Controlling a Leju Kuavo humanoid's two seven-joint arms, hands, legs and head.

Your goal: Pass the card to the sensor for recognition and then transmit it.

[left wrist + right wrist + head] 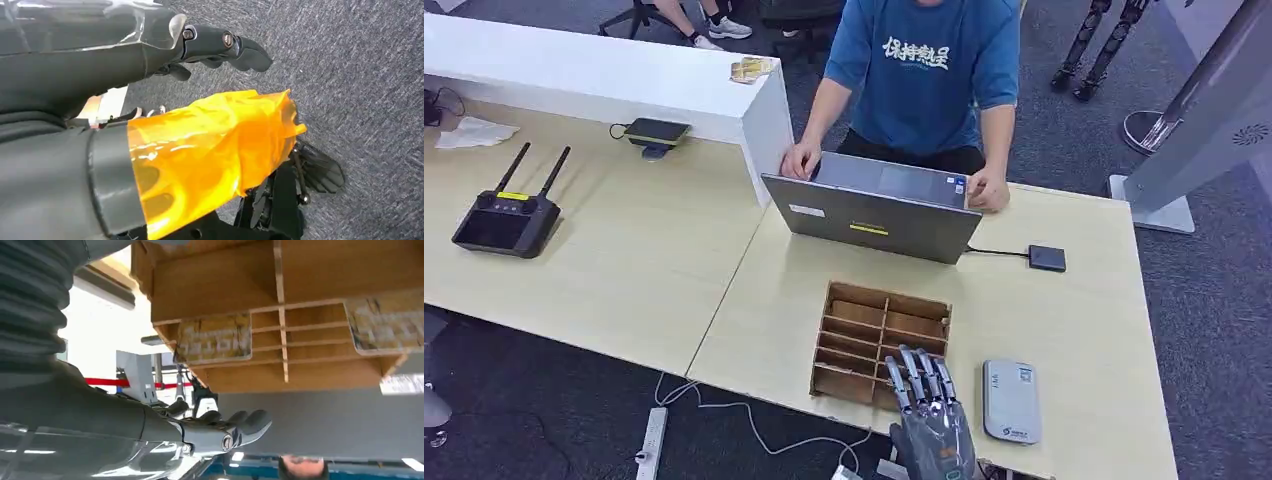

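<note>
A wooden slotted box (pixel 879 340) stands near the front edge of the table. In the right wrist view two yellowish cards (pixel 215 337) (pixel 385 325) stand in the slots of the wooden box (pixel 320 270). My right hand (pixel 929 415) reaches up from the table's front edge, fingers straight and spread over the box's near right corner, with nothing in it. Its fingers (pixel 250 422) sit apart from the cards. A grey-white card sensor (pixel 1011 400) lies flat just right of that hand. My left hand (pixel 150 55) hangs over the carpet, empty, its thumb (pixel 215 145) wrapped in orange tape.
A person in a blue shirt (pixel 924 70) works at a grey laptop (pixel 874 210) behind the box. A small black device (pixel 1046 258) is cabled to the laptop. A black remote with antennas (pixel 509 215) lies on the left table, and a power strip (pixel 652 440) on the floor.
</note>
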